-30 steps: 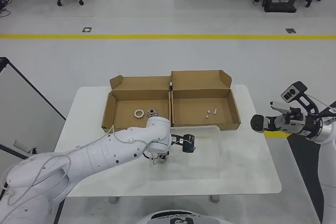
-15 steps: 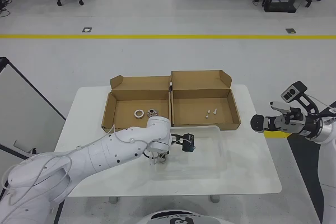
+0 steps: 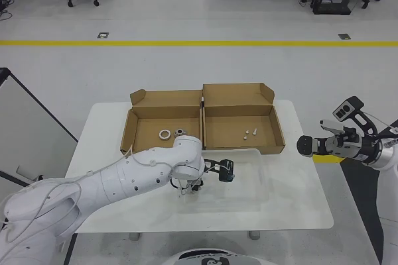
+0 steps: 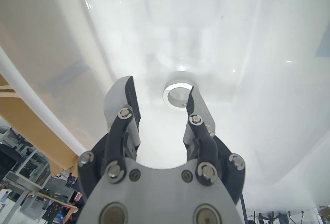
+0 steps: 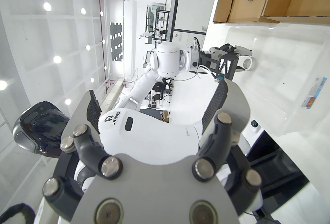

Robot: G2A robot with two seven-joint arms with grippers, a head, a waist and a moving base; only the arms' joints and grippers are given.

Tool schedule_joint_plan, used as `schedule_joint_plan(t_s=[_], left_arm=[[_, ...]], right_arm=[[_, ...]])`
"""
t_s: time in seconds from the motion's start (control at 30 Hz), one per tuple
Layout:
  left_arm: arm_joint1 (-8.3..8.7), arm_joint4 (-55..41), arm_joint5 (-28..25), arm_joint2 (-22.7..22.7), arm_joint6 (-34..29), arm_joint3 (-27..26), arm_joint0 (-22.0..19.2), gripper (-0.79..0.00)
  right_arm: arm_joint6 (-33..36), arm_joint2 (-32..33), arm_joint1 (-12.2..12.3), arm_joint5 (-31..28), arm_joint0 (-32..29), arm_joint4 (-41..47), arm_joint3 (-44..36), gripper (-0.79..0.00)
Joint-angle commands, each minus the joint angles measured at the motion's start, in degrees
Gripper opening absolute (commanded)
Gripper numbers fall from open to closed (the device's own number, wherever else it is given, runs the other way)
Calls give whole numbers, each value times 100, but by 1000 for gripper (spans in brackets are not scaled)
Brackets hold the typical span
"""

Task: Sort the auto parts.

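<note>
1. Bin (image 3: pixel 247 187): clear plastic, sits on the white table (image 3: pixel 106 199). All places below are given from this bin.
2. Left gripper (image 3: pixel 194 187) is down inside the bin, at the end on the robot's left, pointing at the bin floor.
3. Left wrist view: left gripper (image 4: pixel 161 90) has its fingers spread open and holds nothing. The bin wall (image 4: pixel 77 29) curves up along one side.
4. Metal ring (image 4: pixel 178 85) lies flat on the bin floor, just ahead of the left gripper. It is off-centre to the gap, and one fingertip overlaps its edge. Cannot tell if they touch.
5. Right wrist view shows the same: left gripper (image 5: pixel 238 60) is in the bin (image 5: pixel 283 67), with the metal ring (image 5: pixel 247 63) at its fingertips.
6. Right gripper (image 3: pixel 305 144) hangs well apart from the bin, out past the table edge on the robot's right.
7. Right gripper (image 5: pixel 157 85) has its fingers wide apart with nothing between them.
8. Cardboard box (image 3: pixel 136 136) stands open just behind the bin, on the far side from the robot. It holds a flat ring (image 3: pixel 164 134) and a flanged part (image 3: pixel 180 131).
9. Second cardboard box (image 3: pixel 273 136) stands open beside the first, also just behind the bin. It holds three small pale parts (image 3: pixel 245 138) (image 3: pixel 254 131).
</note>
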Motion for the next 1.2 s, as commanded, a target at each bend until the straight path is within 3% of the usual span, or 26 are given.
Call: schedule_joint_plan(t_s=[0.0,1.07,1.1,1.17], left_arm=[[16,-64,20,0,-19,-33,-27,0],[-15,342,88,0,-82,151,72,0],[-22,366,91,0,-86,167,76,-15],[-38,412,97,0,-91,188,102,-123]], right_arm=[[0,0,0,0,0,0,0,0],[0,0,0,0,0,0,0,0],[0,0,0,0,0,0,0,0],[0,0,0,0,0,0,0,0]])
